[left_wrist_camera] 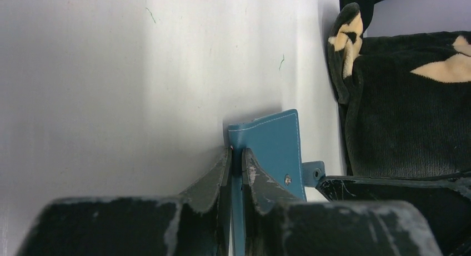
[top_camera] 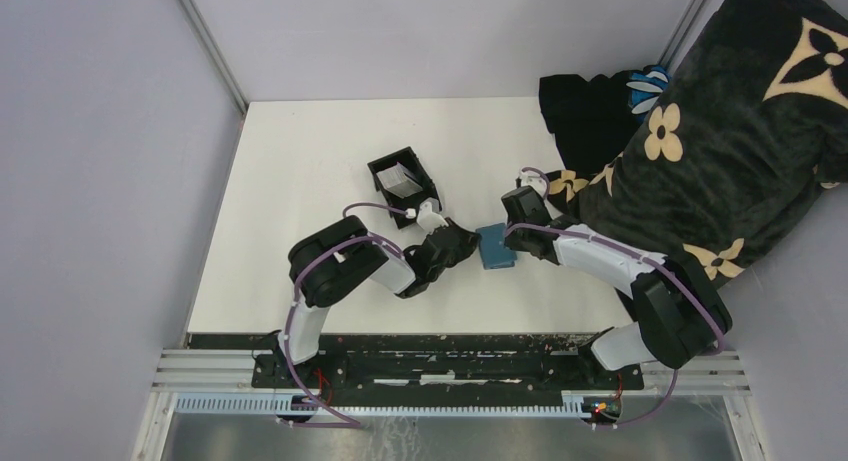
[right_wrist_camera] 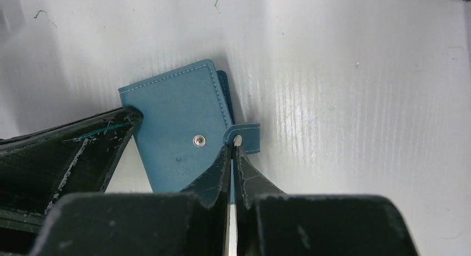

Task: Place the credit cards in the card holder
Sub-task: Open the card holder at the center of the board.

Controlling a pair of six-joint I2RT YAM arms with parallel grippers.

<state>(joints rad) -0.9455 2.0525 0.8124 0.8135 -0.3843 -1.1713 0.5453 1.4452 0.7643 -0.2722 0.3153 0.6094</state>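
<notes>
The card holder lies on the white desk, directly between the two claws. The left claw is narrowed onto the holder's edge, with one finger on each side of the teal flap. The right claw is pinched tight on the snap tab that juts from the holder's side. The credit cards sit in a black box beyond the left claw, apart from it. A dark flowered blanket lies behind the right claw.

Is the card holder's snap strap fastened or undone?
Undone: the right gripper pinches the strap clear of the bare stud on the card holder.
</notes>
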